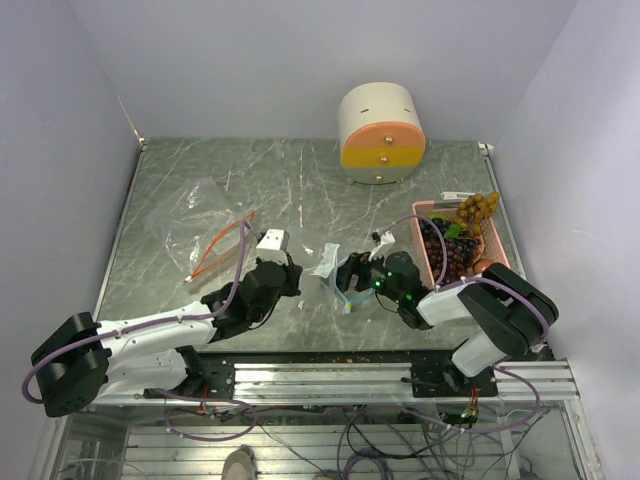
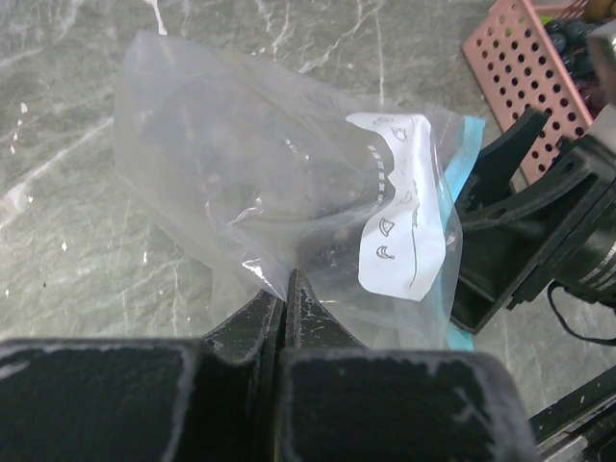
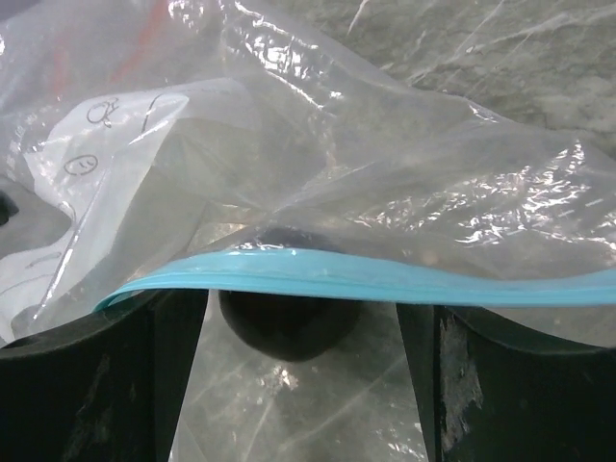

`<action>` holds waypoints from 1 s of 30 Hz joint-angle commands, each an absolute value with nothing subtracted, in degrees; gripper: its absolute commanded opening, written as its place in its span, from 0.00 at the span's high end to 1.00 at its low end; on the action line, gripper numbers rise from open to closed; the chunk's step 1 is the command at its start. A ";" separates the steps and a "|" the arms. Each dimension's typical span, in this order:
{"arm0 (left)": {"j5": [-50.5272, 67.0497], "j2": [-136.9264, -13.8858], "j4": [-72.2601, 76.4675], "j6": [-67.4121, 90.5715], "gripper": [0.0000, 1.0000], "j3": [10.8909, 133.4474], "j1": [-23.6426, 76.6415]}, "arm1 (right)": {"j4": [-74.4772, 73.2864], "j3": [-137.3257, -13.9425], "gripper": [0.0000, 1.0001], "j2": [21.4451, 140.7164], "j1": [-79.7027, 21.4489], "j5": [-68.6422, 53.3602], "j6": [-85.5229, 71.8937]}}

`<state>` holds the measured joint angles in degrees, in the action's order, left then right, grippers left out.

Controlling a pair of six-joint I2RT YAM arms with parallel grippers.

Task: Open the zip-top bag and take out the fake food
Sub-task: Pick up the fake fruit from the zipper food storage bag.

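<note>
Clear plastic of the bag (image 2: 279, 164) is clenched tight in your left gripper (image 2: 286, 294), which pinches a fold low on its side. Your right gripper (image 3: 306, 337) stands spread wide, with the blue zip strip (image 3: 385, 279) lying across the gap and gripped by neither finger. A dark lump (image 3: 289, 327) sits behind that strip; you cannot tell whether it is food inside the bag.

With only one pinch, the bag could slump or twist. Closing now might catch both lips together and leave the mouth sealed.

Further right, the pink basket (image 2: 510, 67) holds purple grapes (image 1: 445, 250) and tan grapes (image 1: 478, 208) beside your right arm, so a wide pull could knock it. A second bag (image 1: 215, 235) lies left. A small round-topped chest of drawers stands far back, well apart.
</note>
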<state>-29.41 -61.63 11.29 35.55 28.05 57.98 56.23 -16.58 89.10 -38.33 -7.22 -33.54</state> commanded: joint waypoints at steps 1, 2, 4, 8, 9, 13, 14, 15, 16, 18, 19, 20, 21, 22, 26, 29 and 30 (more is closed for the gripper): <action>-29.90 -62.24 13.42 38.48 0.93 25.29 58.23 | 53.03 -21.07 0.20 91.28 -40.35 -2.67 -28.84; -29.87 -62.35 13.45 38.69 0.92 25.19 58.20 | 52.42 -21.88 0.20 91.80 -40.84 -2.08 -28.31; -30.16 -62.42 12.56 38.76 0.92 25.44 58.26 | 50.29 -23.75 0.20 92.59 -42.07 -0.42 -27.14; -30.67 -61.71 10.92 38.75 0.92 25.84 58.23 | 45.69 -26.75 0.21 93.46 -44.34 2.71 -24.93; -31.05 -61.48 10.43 38.84 0.92 25.80 58.22 | 45.06 -26.83 0.22 93.44 -44.83 3.20 -24.62; -32.65 -60.61 9.70 39.28 0.92 25.67 58.15 | 45.15 -24.57 0.22 92.47 -46.72 2.95 -22.83; -32.88 -60.54 9.59 39.63 0.92 25.58 58.10 | 45.10 -23.88 0.22 92.34 -47.10 2.65 -22.34; -33.09 -60.60 9.58 40.01 0.92 25.53 58.14 | 45.23 -23.38 0.22 92.28 -47.31 2.31 -21.70; -33.23 -60.70 9.97 40.29 0.92 25.30 58.12 | 45.03 -23.10 0.22 92.34 -47.50 2.00 -21.24; -33.03 -61.42 10.50 40.65 0.92 25.17 58.10 | 44.27 -23.11 0.22 92.77 -47.56 1.37 -20.60; -32.96 -61.90 10.56 40.86 0.92 25.24 58.14 | 44.14 -22.99 0.23 92.95 -47.68 1.48 -20.69; -32.83 -62.28 10.48 41.01 0.92 25.49 58.16 | 44.27 -22.84 0.25 92.98 -47.73 1.76 -20.97; -32.71 -62.54 10.28 40.96 0.92 25.66 58.13 | 44.37 -22.71 0.28 92.97 -47.71 2.27 -21.17; -32.76 -62.65 9.97 41.11 0.92 25.81 58.11 | 44.27 -22.68 0.31 92.73 -47.72 2.76 -21.30; -33.27 -61.82 9.13 41.07 0.92 25.64 58.16 | 42.72 -22.85 0.40 90.41 -47.75 5.30 -20.95; -33.01 -61.36 9.76 41.26 0.92 24.99 58.10 | 45.15 -22.72 0.32 89.42 -47.74 4.39 -20.30; -32.83 -61.46 9.90 41.35 0.92 25.01 58.10 | 45.43 -23.62 0.28 89.84 -47.70 3.58 -20.12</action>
